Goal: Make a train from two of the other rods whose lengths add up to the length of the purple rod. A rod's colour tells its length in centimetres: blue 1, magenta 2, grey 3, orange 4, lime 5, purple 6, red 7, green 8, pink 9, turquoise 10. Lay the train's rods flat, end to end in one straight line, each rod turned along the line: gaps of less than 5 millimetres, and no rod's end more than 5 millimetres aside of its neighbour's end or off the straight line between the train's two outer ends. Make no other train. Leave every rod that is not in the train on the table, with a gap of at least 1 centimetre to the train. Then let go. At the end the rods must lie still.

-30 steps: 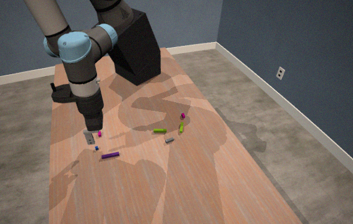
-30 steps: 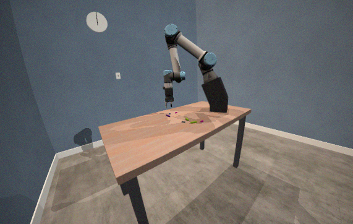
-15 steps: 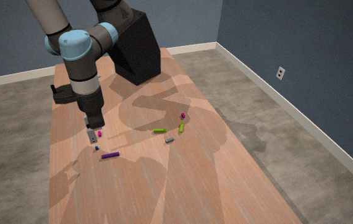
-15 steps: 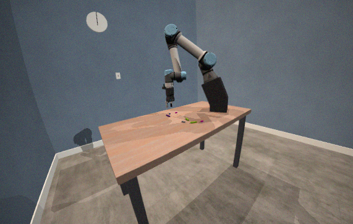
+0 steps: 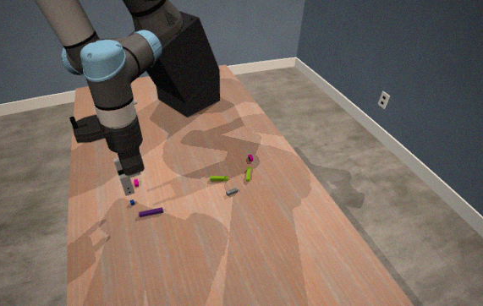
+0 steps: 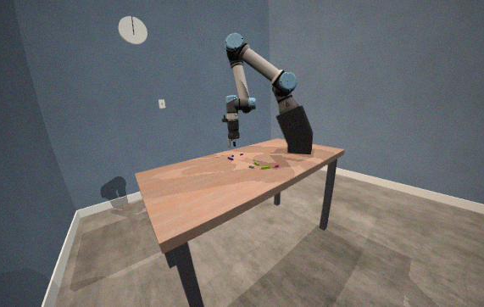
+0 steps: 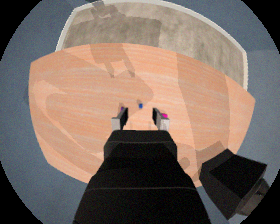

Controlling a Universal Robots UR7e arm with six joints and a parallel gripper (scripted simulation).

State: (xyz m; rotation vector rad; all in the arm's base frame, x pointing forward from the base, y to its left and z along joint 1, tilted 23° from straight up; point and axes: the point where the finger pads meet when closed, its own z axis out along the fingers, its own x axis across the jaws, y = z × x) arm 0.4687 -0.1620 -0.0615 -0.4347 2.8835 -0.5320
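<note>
Arm stands over the near-left part of the desk (image 5: 266, 254), gripper (image 5: 127, 179) pointing straight down. Jaws spread nearly to full width and pinching nothing; no rod sits between them.

Rods on the desk, top view:
- purple rod (image 5: 150, 212), the reference length, lying flat, long axis roughly left-right across the picture.
- blue rod (image 5: 132, 202), a tiny cube, just up-left of the purple rod's left end, apart from it.
- magenta rod (image 5: 136, 183), just beside the visible finger on its right side.
- second magenta rod (image 5: 250, 158), well apart, near the far group.
- two lime rods: one (image 5: 219, 178) lying about left-right, one (image 5: 248, 174) lying nearly along the desk's length.
- grey rod (image 5: 232, 191), between the lime pair and the desk's near half.

Judgement: only blue plus lime sums to purple, so those are the train's rods. The jaws hang between the near magenta rod and the blue rod; in the wrist view the blue rod (image 7: 140, 104) shows ahead of the fingers and about centred between them, the magenta one (image 7: 164, 116) off by the right finger. Which of the two the arm is aiming for I cannot tell. The blue rod has no useful long axis; the risk is nudging the magenta neighbour while coming down.
</note>
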